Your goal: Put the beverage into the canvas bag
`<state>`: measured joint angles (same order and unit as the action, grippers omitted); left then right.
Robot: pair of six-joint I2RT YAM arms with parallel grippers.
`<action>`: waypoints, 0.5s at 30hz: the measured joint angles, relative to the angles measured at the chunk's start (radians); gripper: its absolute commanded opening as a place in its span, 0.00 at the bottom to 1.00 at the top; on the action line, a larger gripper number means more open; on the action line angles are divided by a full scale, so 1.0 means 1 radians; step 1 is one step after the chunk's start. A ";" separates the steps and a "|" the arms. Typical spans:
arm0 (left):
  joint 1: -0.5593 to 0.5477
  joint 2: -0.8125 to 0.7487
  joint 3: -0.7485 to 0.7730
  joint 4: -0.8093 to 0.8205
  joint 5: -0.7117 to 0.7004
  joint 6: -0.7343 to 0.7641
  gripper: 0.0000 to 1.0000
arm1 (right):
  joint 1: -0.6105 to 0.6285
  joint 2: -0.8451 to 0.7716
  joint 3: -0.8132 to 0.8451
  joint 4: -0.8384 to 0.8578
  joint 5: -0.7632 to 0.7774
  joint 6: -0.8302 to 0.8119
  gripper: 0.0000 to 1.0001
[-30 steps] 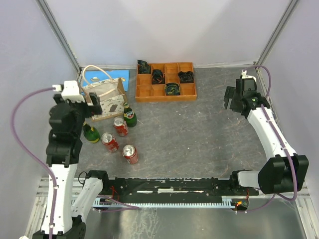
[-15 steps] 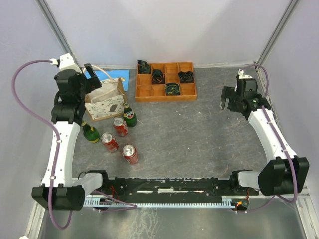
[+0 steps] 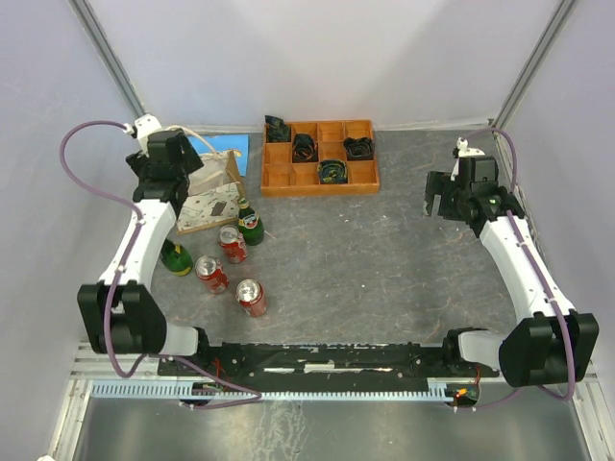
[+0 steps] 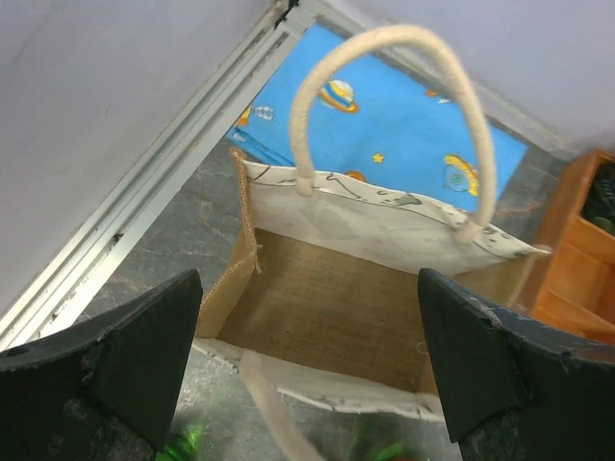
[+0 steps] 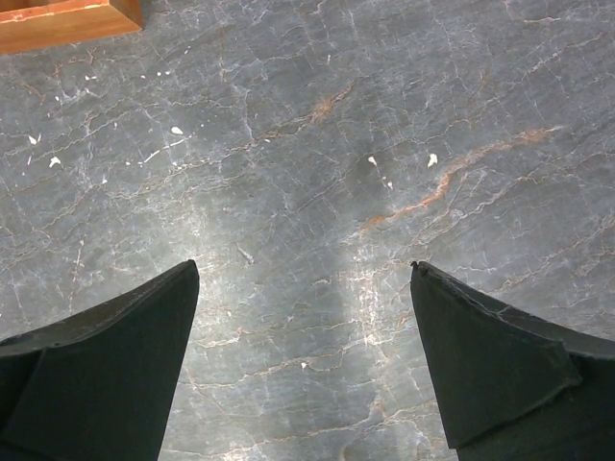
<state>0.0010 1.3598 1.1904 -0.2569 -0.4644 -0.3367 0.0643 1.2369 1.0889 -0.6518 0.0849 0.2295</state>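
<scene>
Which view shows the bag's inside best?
Left wrist: it looks straight into the open bag, showing its burlap inside and a handle. In the top view the left arm covers part of it. Right wrist shows none of it.

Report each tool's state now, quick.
Left tool: open, holding nothing, facing the canvas bag.
Right tool: open, holding nothing.

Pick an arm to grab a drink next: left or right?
Left. The left gripper, open, hangs over the canvas bag, with red cans and green bottles beside it. The right gripper, also open, is far across the table.
</scene>
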 measured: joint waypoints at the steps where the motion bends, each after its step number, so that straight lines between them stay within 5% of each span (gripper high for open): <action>1: 0.001 0.024 0.002 0.002 -0.013 -0.011 1.00 | 0.000 0.000 0.000 0.000 -0.002 -0.002 0.99; 15: 0.077 0.272 0.096 0.017 -0.059 -0.086 0.99 | 0.000 0.001 -0.009 -0.016 -0.012 -0.022 0.99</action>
<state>0.0780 1.6318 1.2861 -0.2398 -0.5236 -0.4229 0.0643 1.2381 1.0801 -0.6678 0.0727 0.2077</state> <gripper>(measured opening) 0.997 0.991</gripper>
